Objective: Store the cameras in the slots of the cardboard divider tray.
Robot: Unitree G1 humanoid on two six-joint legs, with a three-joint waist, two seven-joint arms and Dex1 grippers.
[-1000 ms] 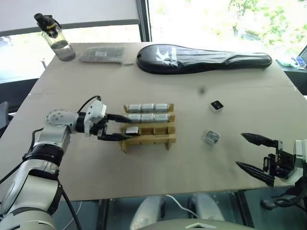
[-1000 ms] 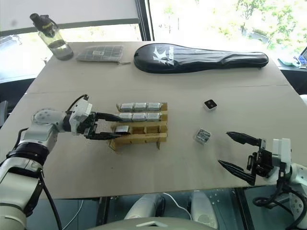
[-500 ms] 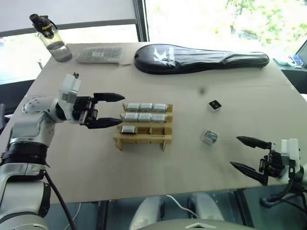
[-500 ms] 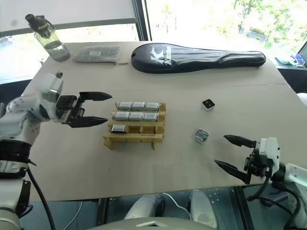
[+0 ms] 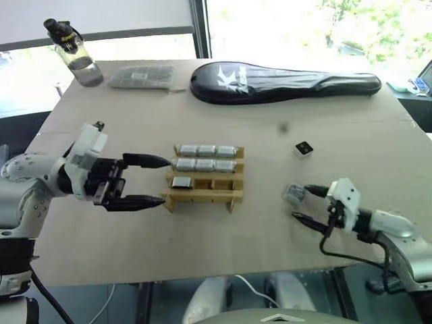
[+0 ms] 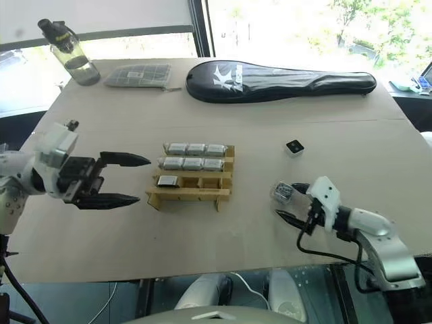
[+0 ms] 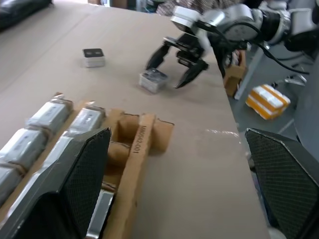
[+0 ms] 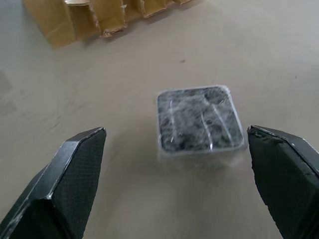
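The cardboard divider tray point(image 5: 233, 198) sits mid-table. Cameras point(image 5: 206, 150) fill its back and middle rows, and one more point(image 5: 181, 182) lies in the front left slot. My left gripper point(image 5: 167, 181) hangs open just left of the tray, above the table, holding nothing. A wrapped grey camera point(image 5: 293, 194) lies on the table to the right. My right gripper point(image 5: 300, 202) is open, its fingertips point(image 8: 84, 149) either side of that camera point(image 8: 199, 119) without touching it. A white camera with a black face point(image 5: 304, 149) lies further back.
A clear water bottle point(image 5: 75, 50) stands at the far left corner, with a grey gridded packet point(image 5: 144, 76) beside it. A long black racket case point(image 5: 283, 81) lies across the back. The table's front edge runs close below both grippers.
My left gripper has drawn back and up from the tray, leaving a camera in the front left slot. My right gripper has moved in from the table's right edge to the wrapped camera.
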